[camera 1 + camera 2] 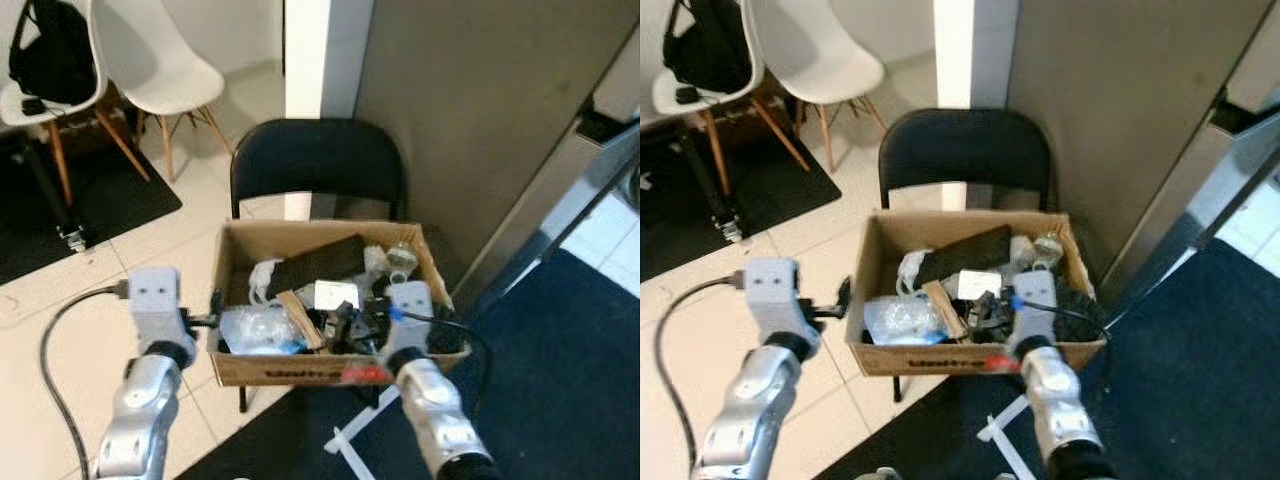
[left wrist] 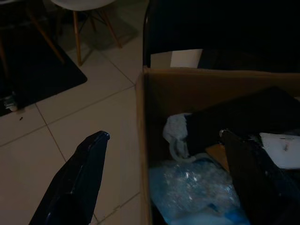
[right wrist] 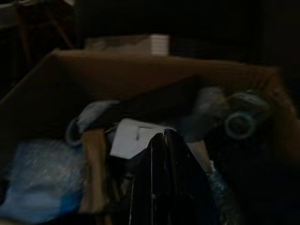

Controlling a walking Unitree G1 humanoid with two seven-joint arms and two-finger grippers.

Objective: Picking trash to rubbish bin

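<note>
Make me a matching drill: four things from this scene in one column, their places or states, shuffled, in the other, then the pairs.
1. cardboard box
2. left hand
3. right hand
4. white chair

a. over the trash inside the box, fingers together
b. on the black folding chair's seat
c. fingers open, astride the box's left wall
d. on the tiles, far left

Pairs: 1-b, 2-c, 3-a, 4-d

arms: 2, silver | wrist blocks: grey | cables: black | fingers (image 2: 77,183): black
</note>
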